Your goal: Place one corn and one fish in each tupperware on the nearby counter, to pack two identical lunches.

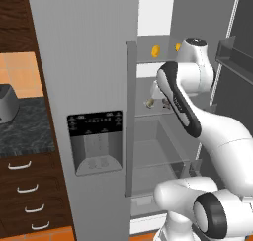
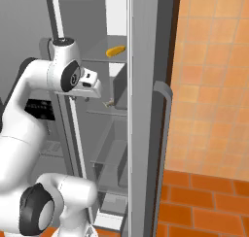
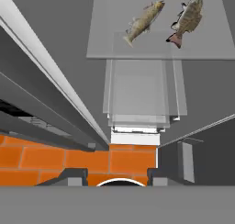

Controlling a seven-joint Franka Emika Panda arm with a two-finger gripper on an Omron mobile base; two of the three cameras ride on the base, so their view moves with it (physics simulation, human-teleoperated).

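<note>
Two yellow corn cobs (image 1: 155, 50) lie on the upper shelf of the open fridge; one corn (image 2: 115, 51) also shows from the right. Two grey-brown fish (image 3: 144, 22) (image 3: 188, 17) lie side by side on the glass shelf below, and one fish (image 1: 148, 102) peeks out past the hand. My gripper (image 3: 114, 177) hangs above and in front of the fish shelf, pointing down, open, with nothing between its fingers. From the right, the gripper (image 2: 82, 98) sits at the fridge opening, left of the fish. The black counter (image 1: 24, 131) is at the far left. The tupperware is out of view.
The closed grey fridge door with its dispenser panel (image 1: 95, 141) stands left of the opening. The open right door (image 2: 163, 114) with its handle flanks the arm. Clear drawers (image 3: 140, 94) sit under the fish shelf. A grey toaster is on the counter.
</note>
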